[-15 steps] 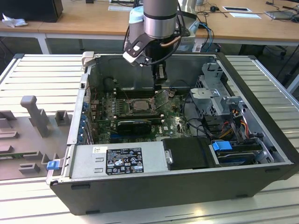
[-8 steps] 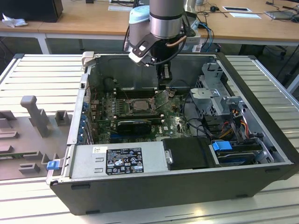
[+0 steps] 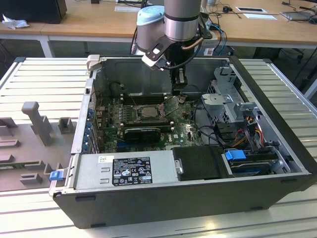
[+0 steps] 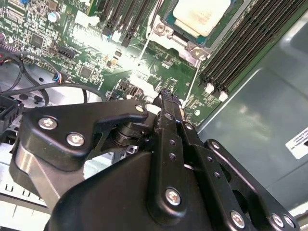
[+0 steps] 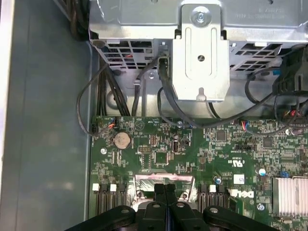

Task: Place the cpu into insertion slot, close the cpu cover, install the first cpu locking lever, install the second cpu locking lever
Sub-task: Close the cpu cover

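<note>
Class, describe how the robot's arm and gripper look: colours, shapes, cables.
The arm is a silver-grey cylinder with a black band and a pale blue joint cap; a dark cable loops beside the wrist. The gripper is matt black, built of flat linkage bars fastened with silver screws.

Ribbed grey metal tabletop (image 3: 44, 79). Open black PC case (image 3: 198, 198) lies on its side in the middle and covers most of it. Grey moulded fixture (image 3: 29, 144) sits on the tabletop at the exterior view's left, just beside the case.
</note>
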Controlling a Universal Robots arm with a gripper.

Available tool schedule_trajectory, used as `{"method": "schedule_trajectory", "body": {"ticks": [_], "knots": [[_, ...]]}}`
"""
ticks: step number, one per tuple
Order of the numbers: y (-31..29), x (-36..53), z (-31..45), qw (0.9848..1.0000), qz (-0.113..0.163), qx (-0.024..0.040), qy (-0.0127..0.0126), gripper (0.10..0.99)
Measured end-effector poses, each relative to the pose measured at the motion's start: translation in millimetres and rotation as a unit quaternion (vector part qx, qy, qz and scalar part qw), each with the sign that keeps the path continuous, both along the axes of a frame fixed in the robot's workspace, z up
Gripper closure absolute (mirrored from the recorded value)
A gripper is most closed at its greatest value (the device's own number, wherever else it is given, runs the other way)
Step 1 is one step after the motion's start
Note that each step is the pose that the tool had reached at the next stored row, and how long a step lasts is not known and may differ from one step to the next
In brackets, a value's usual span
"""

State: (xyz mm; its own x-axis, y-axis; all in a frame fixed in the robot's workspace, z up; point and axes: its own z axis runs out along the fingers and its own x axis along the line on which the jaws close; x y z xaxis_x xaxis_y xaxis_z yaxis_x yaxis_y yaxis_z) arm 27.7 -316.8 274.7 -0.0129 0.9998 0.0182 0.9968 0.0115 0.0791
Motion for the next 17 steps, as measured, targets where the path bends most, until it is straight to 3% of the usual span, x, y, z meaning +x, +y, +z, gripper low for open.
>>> {"method": "schedule_trajectory", "body": {"ticks": [14, 17], "knots": [[0.0, 13.5, -0.5, 1.0000, 0.000, 0.0000, 0.0000, 0.980], [0.0, 23.7, -5.7, 1.0000, 0.000, 0.0000, 0.0017, 0.980]]}}
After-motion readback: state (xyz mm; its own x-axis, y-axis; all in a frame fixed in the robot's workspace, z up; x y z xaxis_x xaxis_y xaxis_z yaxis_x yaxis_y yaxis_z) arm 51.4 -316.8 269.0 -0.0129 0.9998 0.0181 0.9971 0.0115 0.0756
